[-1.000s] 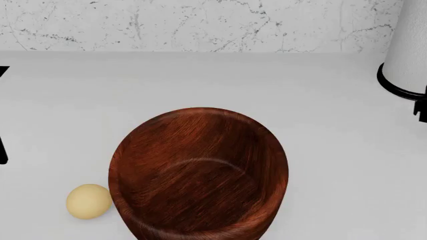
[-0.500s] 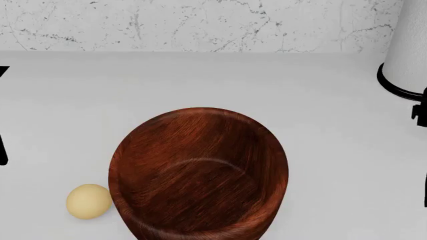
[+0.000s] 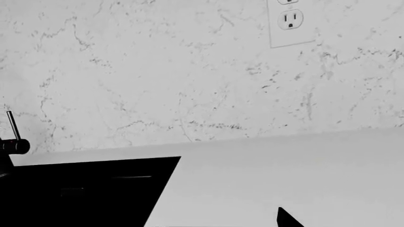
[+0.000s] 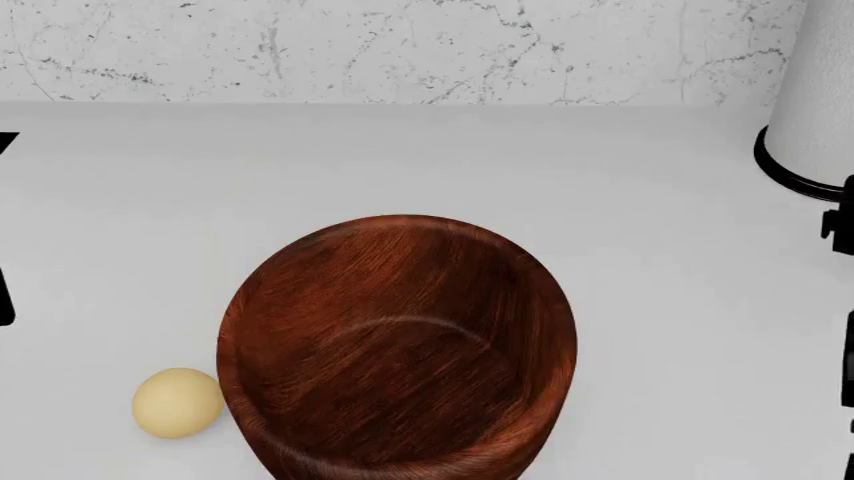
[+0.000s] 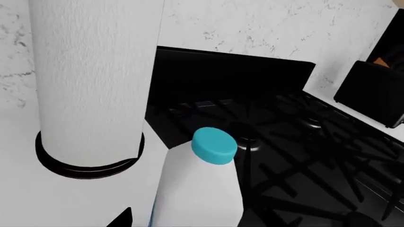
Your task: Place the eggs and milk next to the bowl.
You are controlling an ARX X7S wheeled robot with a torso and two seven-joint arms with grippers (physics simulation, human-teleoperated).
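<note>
Milk [image 5: 200, 189]: beside the paper roll [image 5: 94, 80], stove [image 5: 284, 142] behind.
Egg [image 4: 178, 402]: on the worktop [image 4: 400, 160], beside bowl [image 4: 398, 345].
Jaws: right apart, left cannot tell.
Risk: right arm may clip the roll, toppling the milk.

Head view: only slivers of both arms show. Left arm [image 4: 6, 300] appears as a dark strip at the frame's left edge. Right arm [image 4: 846, 360] appears as dark segments at the right edge, low in frame. Neither gripper is visible there.

Left wrist view: one black fingertip [image 3: 287, 219] of the left gripper pokes in at the frame edge; jaw spacing cannot be read.

Right wrist view: two dark fingertips [image 5: 121, 219] of the right gripper show at the frame edge, spread apart.
</note>
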